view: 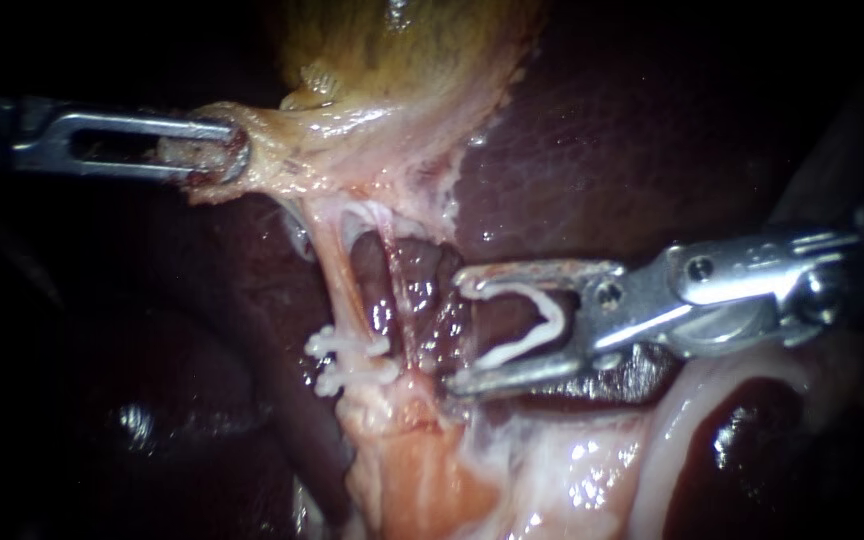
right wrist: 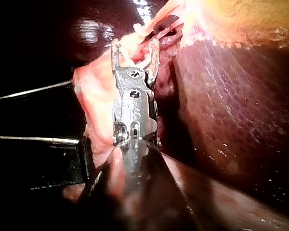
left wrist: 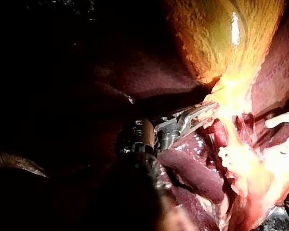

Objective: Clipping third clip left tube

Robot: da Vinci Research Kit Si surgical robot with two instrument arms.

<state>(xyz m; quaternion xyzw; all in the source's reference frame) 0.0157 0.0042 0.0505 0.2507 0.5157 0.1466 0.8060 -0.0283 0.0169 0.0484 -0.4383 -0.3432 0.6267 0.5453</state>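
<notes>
Stretching taut, pale pink left tube (view: 337, 270) bears two white clips (view: 352, 362); right instrument (view: 455, 330) grips an open white clip (view: 532, 320); left instrument (view: 232, 150) pinches yellow gallbladder (view: 392, 70).

Slotted silver left instrument (view: 232, 148), right instrument (view: 459, 330) (screw-studded)

The liver (view: 632, 150) lies behind and right of the gallbladder (view: 402, 60), whose lower left edge the left instrument (view: 207, 148) grips. Below, clips (view: 352, 360) sit across the left tube (view: 337, 270) (low down). Just right of it, the right instrument (view: 460, 332) holds a loaded clip (view: 527, 325).
</notes>
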